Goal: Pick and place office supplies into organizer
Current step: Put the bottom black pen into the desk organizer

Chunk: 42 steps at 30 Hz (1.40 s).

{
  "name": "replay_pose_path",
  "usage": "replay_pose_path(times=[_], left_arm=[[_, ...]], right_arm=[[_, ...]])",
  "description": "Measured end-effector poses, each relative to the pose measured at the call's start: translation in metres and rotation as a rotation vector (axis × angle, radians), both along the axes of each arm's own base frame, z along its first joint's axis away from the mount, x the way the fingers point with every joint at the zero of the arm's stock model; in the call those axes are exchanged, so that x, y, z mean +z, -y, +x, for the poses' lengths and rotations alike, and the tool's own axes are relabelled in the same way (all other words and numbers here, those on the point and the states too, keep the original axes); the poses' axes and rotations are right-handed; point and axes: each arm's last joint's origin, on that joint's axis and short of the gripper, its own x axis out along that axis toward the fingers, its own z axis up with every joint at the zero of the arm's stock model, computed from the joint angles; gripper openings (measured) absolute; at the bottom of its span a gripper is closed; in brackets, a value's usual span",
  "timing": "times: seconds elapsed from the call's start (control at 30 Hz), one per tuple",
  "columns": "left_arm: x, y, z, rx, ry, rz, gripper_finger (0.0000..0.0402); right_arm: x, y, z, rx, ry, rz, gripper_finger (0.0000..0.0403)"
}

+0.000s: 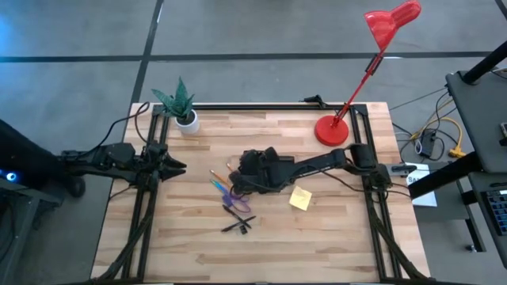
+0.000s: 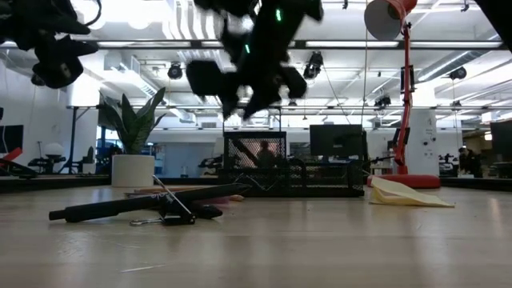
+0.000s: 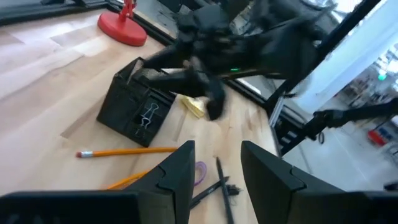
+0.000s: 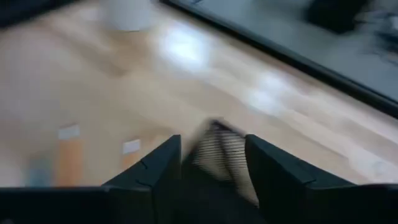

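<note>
Mostly undone: the organizer [image 1: 255,169] sits mid-frame in the high view on the table [image 1: 198,245], partly under the right gripper [image 1: 244,180], and only a clip [image 3: 147,116] shows inside it in the left wrist view. Still out on the wood: orange pencils [image 1: 216,176] and a blue one just left of the organizer, purple scissors [image 1: 230,198] below those, dark pens [image 1: 238,225] lower still, and the yellow sticky pad [image 1: 300,198] to the lower right. Right gripper hovers over the organizer's left end; its wrist view is blurred, fingers look parted with mesh between them, but I cannot tell if it holds anything. Left gripper [image 1: 173,167] waits at the table's left edge, fingers apart, nothing held. Room: lower half of the table is bare wood, easy approach to pens and scissors; plant pot [image 1: 188,123] upper left and red lamp [image 1: 331,131] upper right stand well apart from the supplies. Pencils lie close to the organizer wall, so tight there.
</note>
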Motion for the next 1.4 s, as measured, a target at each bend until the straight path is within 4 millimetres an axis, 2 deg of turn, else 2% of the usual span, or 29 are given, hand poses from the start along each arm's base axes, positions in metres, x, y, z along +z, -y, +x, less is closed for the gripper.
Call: replay_pose_path(times=[0.13,0.27,0.33,0.43,0.83,0.93,1.13,1.4], left_arm=[[0.000,0.000,0.000,0.006,-0.003,-0.034,0.0116],[0.000,0.000,0.000,0.004,-0.005,-0.035,0.0116],[-0.001,0.000,0.000,0.004,-0.013,-0.033,0.0116],[-0.003,0.000,0.000,0.004,-0.021,-0.032,0.0116],[-0.006,0.000,0.001,0.003,-0.032,-0.030,0.0116],[-0.006,0.000,0.001,0.004,-0.031,-0.030,0.0116],[-0.006,0.000,0.001,0.004,-0.028,-0.031,0.0116],[-0.006,0.000,0.001,0.004,-0.029,-0.030,0.0116]], right_arm=[[0.013,-0.012,0.007,0.226,-0.046,0.179,0.0178],[0.007,-0.023,0.010,0.448,-0.069,0.411,0.0179],[0.002,-0.033,0.007,0.509,-0.092,0.470,0.0180],[-0.005,-0.048,0.004,0.589,-0.143,0.450,0.0180],[-0.010,-0.100,-0.009,0.955,-0.316,0.232,0.0180],[-0.020,-0.104,-0.012,1.021,-0.376,0.196,0.0180],[-0.041,-0.103,-0.009,1.043,-0.435,0.222,0.0180],[-0.051,-0.104,-0.009,1.058,-0.460,0.258,0.0179]])
